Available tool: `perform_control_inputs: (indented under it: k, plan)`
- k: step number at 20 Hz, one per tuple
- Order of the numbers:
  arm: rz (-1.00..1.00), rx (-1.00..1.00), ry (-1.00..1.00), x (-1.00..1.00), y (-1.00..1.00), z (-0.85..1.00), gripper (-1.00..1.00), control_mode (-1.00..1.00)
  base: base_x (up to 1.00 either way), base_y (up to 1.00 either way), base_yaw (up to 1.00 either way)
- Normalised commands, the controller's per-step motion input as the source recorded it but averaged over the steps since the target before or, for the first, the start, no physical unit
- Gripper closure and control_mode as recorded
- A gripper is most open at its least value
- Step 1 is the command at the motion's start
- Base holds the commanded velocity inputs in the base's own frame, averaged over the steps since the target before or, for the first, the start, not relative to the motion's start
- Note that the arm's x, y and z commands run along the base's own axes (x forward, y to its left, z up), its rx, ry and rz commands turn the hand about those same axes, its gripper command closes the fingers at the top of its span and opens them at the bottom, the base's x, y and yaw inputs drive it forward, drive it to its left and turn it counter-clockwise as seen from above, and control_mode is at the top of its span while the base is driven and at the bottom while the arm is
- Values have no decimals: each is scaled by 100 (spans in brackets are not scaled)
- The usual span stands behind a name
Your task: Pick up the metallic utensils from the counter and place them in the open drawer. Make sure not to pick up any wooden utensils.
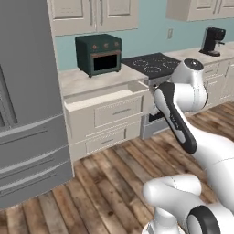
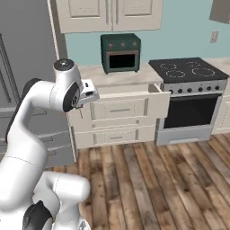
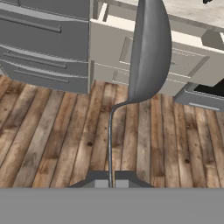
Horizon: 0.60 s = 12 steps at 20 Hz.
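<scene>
- The small all-grey metal spoon [image 3: 148, 52] was clamped by its thin handle between the gripper's closed fingertips, its long oval bowl pointing away from the hand, over the wooden floor in front of the drawer; in the right base view it hung as a thin dark sliver [image 2: 81, 112] below the hand.
- The wide, shallow cream-white open drawer [image 1: 107, 101] stood pulled out from under the counter, just left of the stove, its recessed-panel front carrying a slim grey bar handle.
- The broad light beige stone-look counter [image 1: 75, 80] lay behind and above the drawer, against the far wall.
</scene>
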Motion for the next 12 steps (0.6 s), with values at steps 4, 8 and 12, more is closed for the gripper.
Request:
perform_control_inputs:
  k: [4,8,12]
  plan:
    - [0,0,0,0,0,0,100,100,59,-25,5]
    - [0,0,0,0,0,0,100,100,69,-57,0]
    - [0,0,0,0,0,0,100,100,82,-64,6]
